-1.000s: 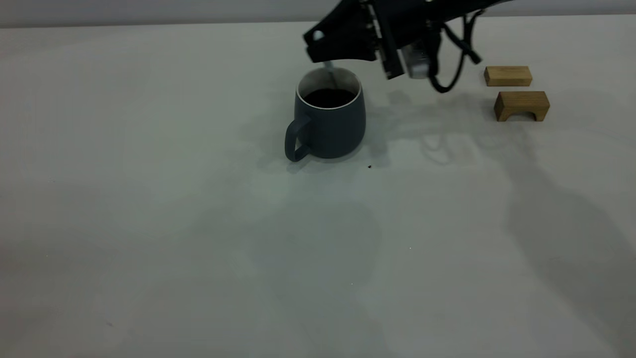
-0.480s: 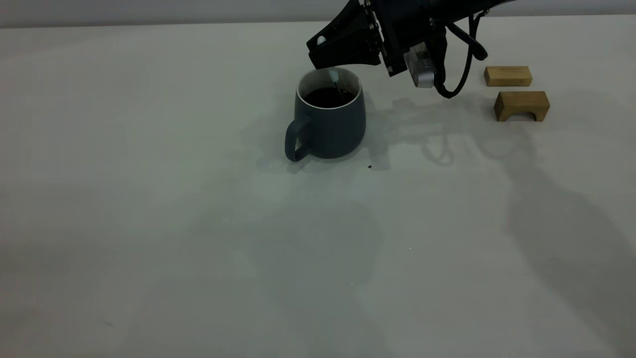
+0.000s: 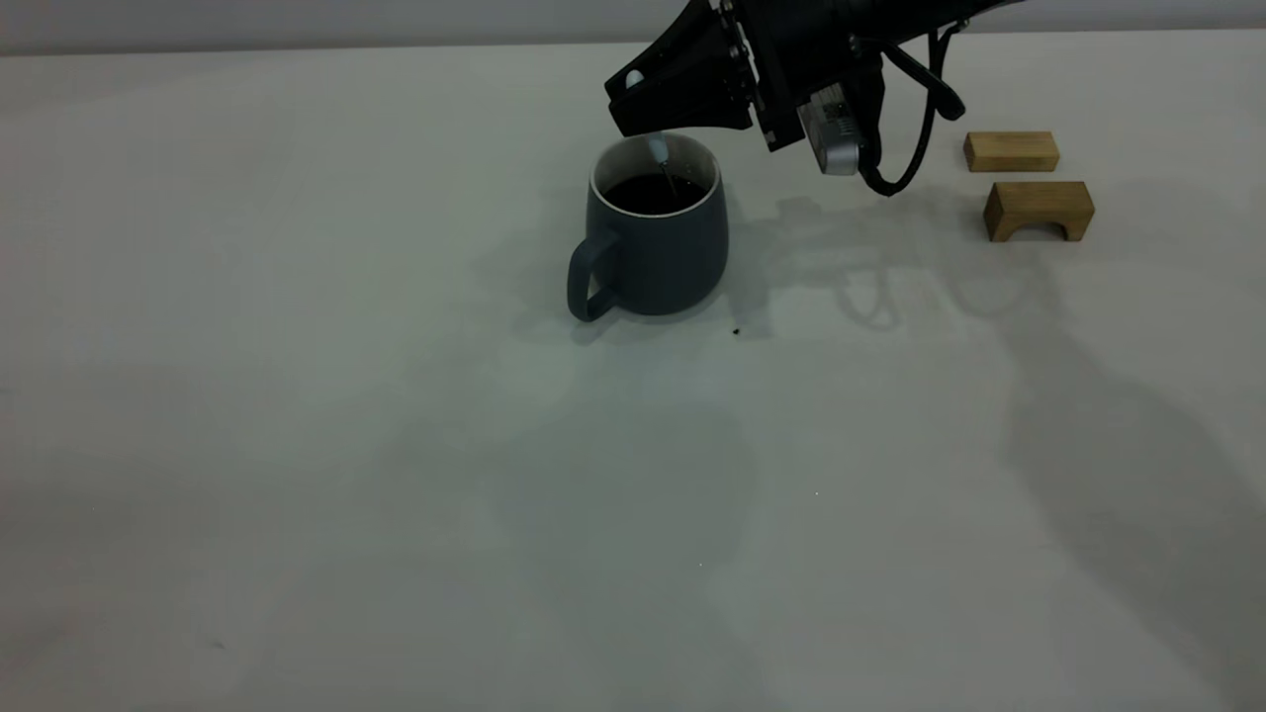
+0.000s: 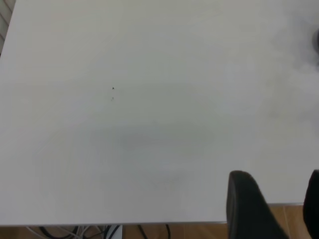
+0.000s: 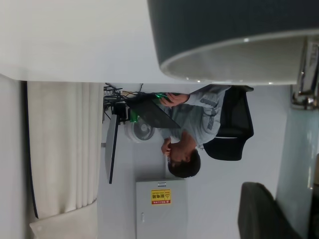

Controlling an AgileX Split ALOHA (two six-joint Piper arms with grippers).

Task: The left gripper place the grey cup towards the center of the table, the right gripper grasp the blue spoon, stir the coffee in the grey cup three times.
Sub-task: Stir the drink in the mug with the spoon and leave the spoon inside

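the grey cup (image 3: 656, 237) stands upright near the middle of the far half of the desk (image 3: 396, 494), its loop handle turned toward the near left. inside it the coffee (image 3: 653, 194) lies dark and flat below the pale rim. the right end effector (image 3: 633, 104) hangs just above the cup's far rim, reaching in from the upper right, with its grey-white module and looping black cables behind it. its two fingers are pinched together on the pale handle of the blue spoon (image 3: 661, 158), which slants down from the fingertips so that its thin metal neck dips into the coffee; the bowl is hidden under the liquid. in the right wrist view the cup's dark wall and white inside (image 5: 234, 45) fill the upper right of the frame close to the camera, and a person seated at a laptop (image 5: 194, 129) shows in the room behind.

to the right of the cup, well apart from it, sit two tan wooden blocks (image 3: 1037, 208), one plain and one with an arched underside, near each other. a tiny dark speck (image 3: 736, 331) lies on the desk just in front of the cup.

the left end effector (image 4: 279, 209) is out of the exterior view; its own wrist view shows it over bare desk by the edge, its two dark fingers spread apart and holding nothing.
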